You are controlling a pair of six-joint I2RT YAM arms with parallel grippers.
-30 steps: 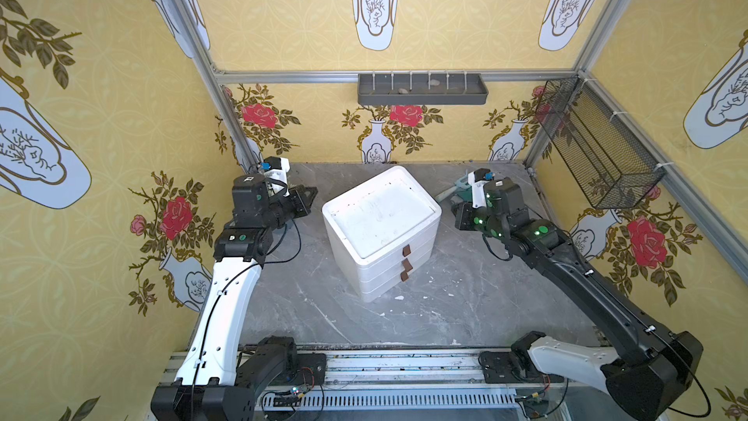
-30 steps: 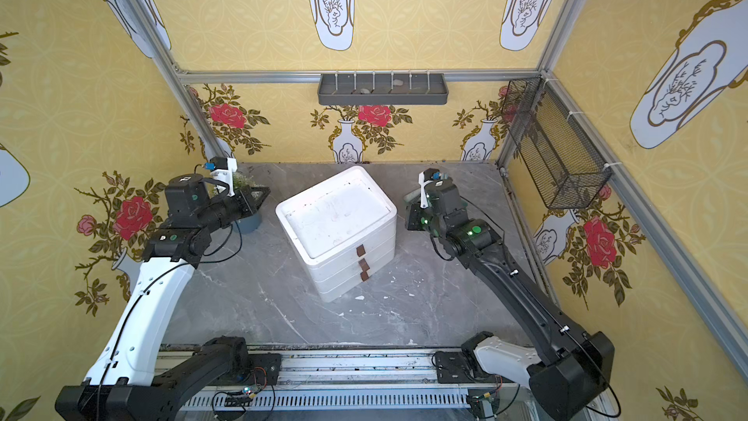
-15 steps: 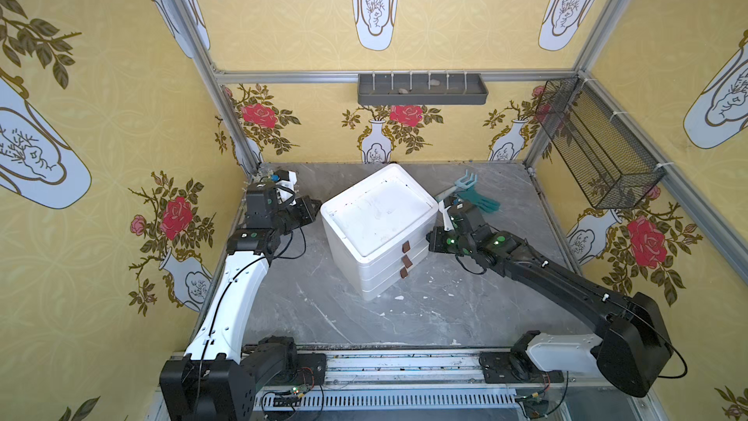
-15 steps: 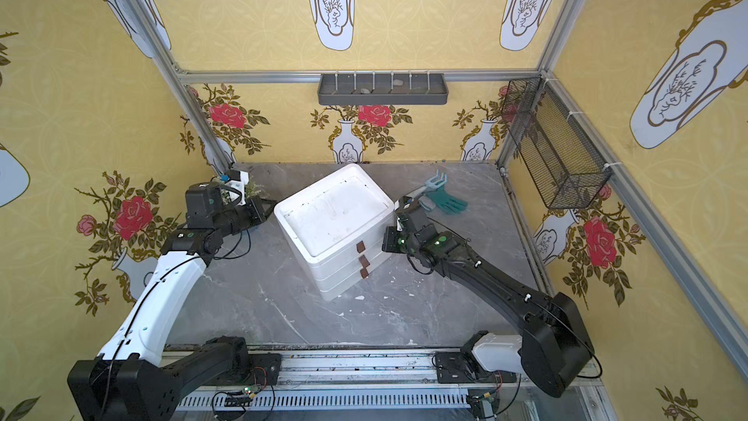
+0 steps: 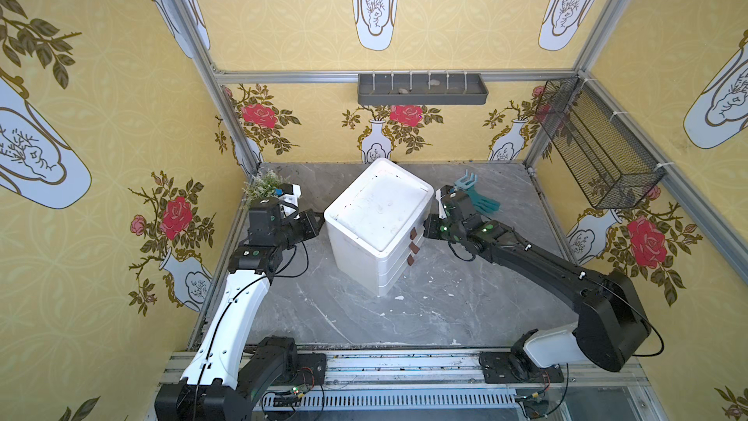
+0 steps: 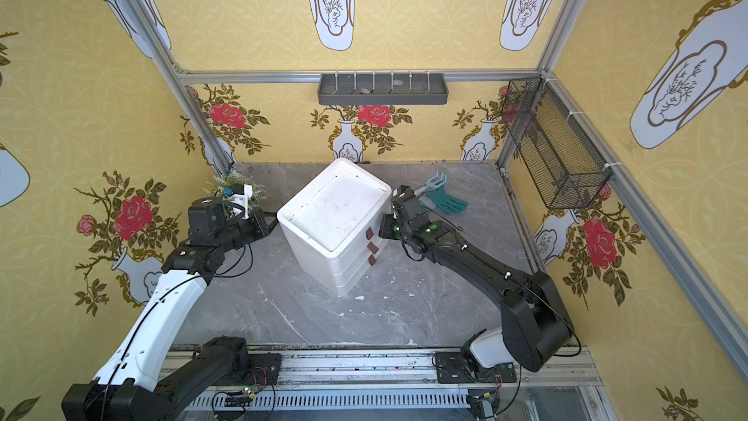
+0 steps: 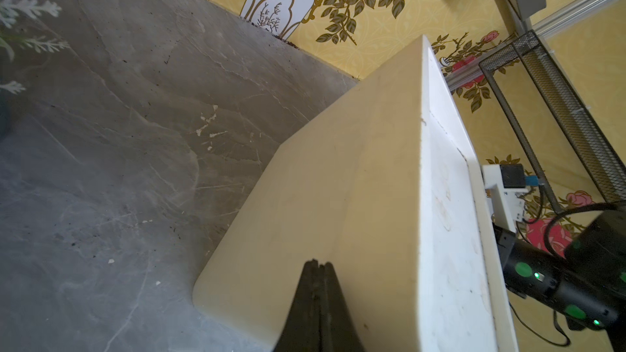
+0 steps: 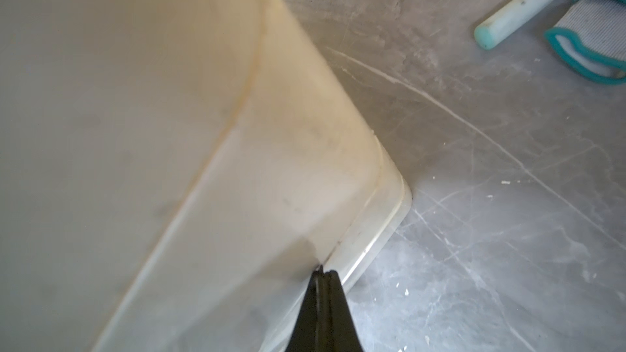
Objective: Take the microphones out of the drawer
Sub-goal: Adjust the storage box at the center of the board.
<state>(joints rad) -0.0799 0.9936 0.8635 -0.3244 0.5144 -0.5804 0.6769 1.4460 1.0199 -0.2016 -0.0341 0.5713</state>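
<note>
White drawer unit [image 5: 378, 216] between both claws, three drawers shut, contents hidden. Left claw [image 7: 318, 264] closed, empty, at its side; right claw [image 8: 323, 274] closed, empty, at its corner.

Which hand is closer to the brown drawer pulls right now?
Right. The right hand is at the front corner of the drawer unit, just beside the brown pulls; the left hand is across the unit, at its opposite side.

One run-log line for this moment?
white plastic three-drawer cabinet: drawers shut | left gripper: shut, at cabinet side | right gripper: shut, at opposite side | microphone: not visible
</note>
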